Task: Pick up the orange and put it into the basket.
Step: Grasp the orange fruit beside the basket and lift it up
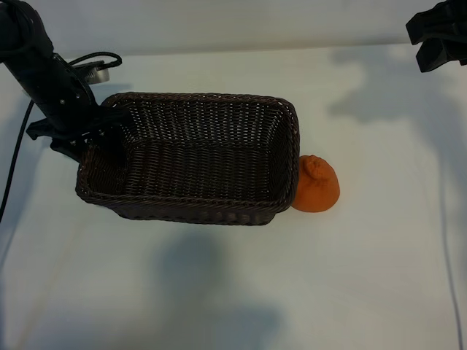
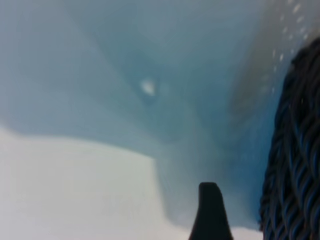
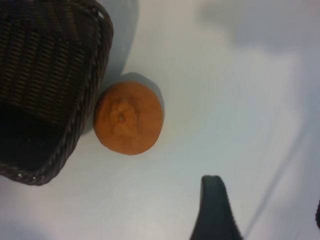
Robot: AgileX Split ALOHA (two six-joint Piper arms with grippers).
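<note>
The orange lies on the white table outside the basket, touching its right end wall, knobbly end up. The dark woven basket holds nothing that I can see. My left gripper is at the basket's left end, low by the rim. In the left wrist view one dark finger shows, with a gap between it and the basket wall; it holds nothing. My right gripper hangs high at the far right corner, open and empty. Its wrist view looks down on the orange beside the basket corner.
A black cable runs down the left edge of the table from the left arm. White tabletop stretches to the right of the orange and in front of the basket.
</note>
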